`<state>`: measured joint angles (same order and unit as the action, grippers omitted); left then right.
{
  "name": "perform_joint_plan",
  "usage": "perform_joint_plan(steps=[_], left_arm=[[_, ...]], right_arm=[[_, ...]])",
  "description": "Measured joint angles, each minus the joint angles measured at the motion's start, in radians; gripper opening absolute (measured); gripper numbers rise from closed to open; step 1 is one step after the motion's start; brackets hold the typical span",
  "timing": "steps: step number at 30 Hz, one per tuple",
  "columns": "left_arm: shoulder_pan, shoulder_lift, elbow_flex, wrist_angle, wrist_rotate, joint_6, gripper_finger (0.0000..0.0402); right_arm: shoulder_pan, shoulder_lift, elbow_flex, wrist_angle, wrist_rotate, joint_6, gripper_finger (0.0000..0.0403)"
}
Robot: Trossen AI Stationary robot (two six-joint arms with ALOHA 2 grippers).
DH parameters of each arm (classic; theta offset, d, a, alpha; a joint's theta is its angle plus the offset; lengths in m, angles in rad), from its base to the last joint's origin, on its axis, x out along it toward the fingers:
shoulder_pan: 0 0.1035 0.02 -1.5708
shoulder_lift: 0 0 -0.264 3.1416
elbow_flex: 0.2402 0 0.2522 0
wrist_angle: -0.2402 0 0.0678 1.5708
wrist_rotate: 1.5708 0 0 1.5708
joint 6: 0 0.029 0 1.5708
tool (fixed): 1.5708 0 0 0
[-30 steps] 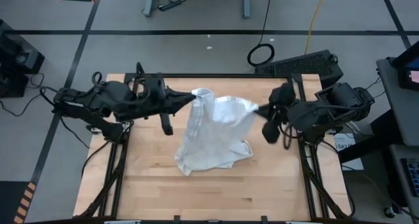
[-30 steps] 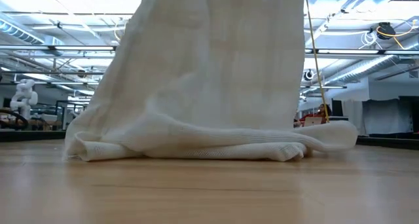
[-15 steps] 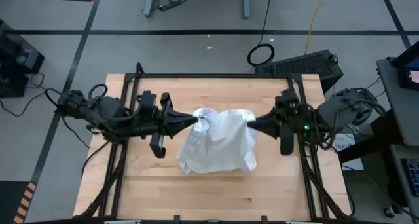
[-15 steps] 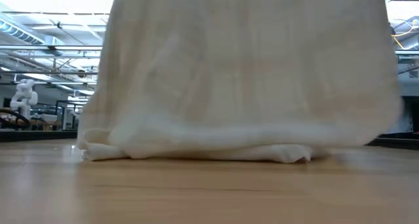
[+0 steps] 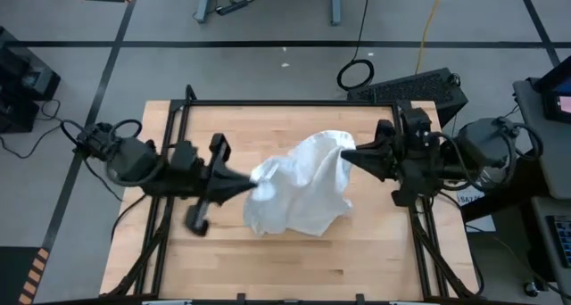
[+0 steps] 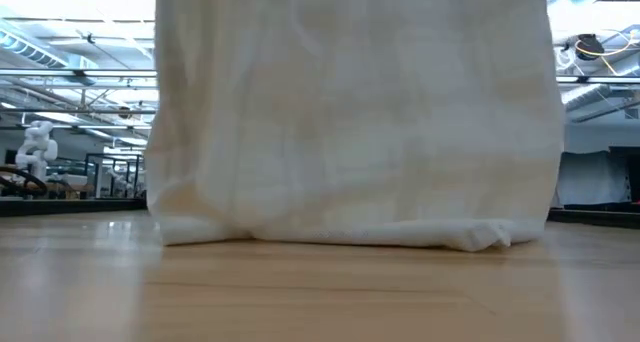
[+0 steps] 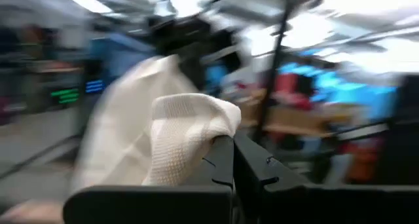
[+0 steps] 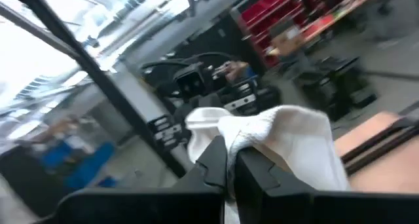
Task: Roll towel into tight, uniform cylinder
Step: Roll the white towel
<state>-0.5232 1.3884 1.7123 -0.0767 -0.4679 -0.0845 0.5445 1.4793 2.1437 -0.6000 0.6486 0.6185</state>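
Towel: the towel (image 5: 299, 191) hangs between the two grippers over the middle of the wooden table (image 5: 401, 251), white and crumpled, not rolled. Its lower edge rests on the tabletop in the low view (image 6: 350, 152), where it fills most of the frame.
Left gripper: the left gripper (image 5: 252, 183) has its fingers pinched tight on the towel's left corner; the wrist view shows a fold of waffle-textured cloth (image 7: 186, 142) bunched above the fingers (image 7: 222, 162).
Left arm pose: reaches in from the table's left edge, angled toward the near side.
Right gripper: the right gripper (image 5: 344, 155) is clamped on the towel's upper right corner, cloth (image 8: 288, 142) draped over its fingers (image 8: 213, 158).
Right arm pose: stretches in level from the right edge.
Change: half a second ago both grippers were level, on one line; the left has since dropped toward the near edge, and the right has shifted slightly toward the far edge. The towel now spans on a diagonal.
Containers: none seen.
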Motion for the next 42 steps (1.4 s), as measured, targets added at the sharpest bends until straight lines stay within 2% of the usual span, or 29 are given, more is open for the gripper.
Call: perform_joint_plan(steps=[2, 6, 15, 20, 24, 27, 31, 34, 38, 42], left_arm=[[0.017, 0.0, 0.0, -0.044, -0.041, 0.018, 0.0], [0.077, 0.0, 0.0, -0.121, -0.094, 0.039, 0.0], [0.257, 0.0, 0.0, -0.123, -0.143, 0.036, 0.0], [0.313, 0.0, 0.0, -0.174, -0.172, -0.086, 0.0], [0.307, 0.016, 0.0, -0.224, -0.121, -0.197, 0.0], [0.265, 0.034, 0.0, -0.221, -0.028, -0.274, 0.0], [0.183, 0.059, 0.0, -0.206, 0.066, -0.411, 0.0], [0.112, 0.09, -0.001, -0.121, 0.111, -0.481, 0.0], [0.029, 0.128, -0.001, 0.127, 0.12, -0.431, 0.0], [0.0, 0.141, -0.001, 0.333, 0.119, -0.318, 0.0]], right_arm=[[-0.009, -0.003, 0.0, -0.028, 0.036, -0.045, 0.0004], [-0.048, -0.014, 0.0, -0.136, 0.035, -0.086, 0.0004], [-0.15, -0.143, -0.001, -0.411, 0.033, -0.169, 0.0004], [-0.203, -0.202, 0.0, -0.533, 0.032, -0.322, 0.0004], [-0.217, -0.216, 0.0, -0.621, 0.014, -0.324, 0.0004], [-0.216, -0.211, 0.0, -0.662, -0.095, -0.27, 0.0004], [-0.215, -0.196, 0.0, -0.681, -0.378, -0.224, 0.0004], [-0.215, -0.185, 0.0, -0.68, -0.547, -0.198, 0.0004], [-0.215, -0.182, 0.0, -0.66, -0.645, -0.194, 0.0004], [-0.215, -0.192, 0.0, -0.57, -0.697, -0.217, 0.0004]])
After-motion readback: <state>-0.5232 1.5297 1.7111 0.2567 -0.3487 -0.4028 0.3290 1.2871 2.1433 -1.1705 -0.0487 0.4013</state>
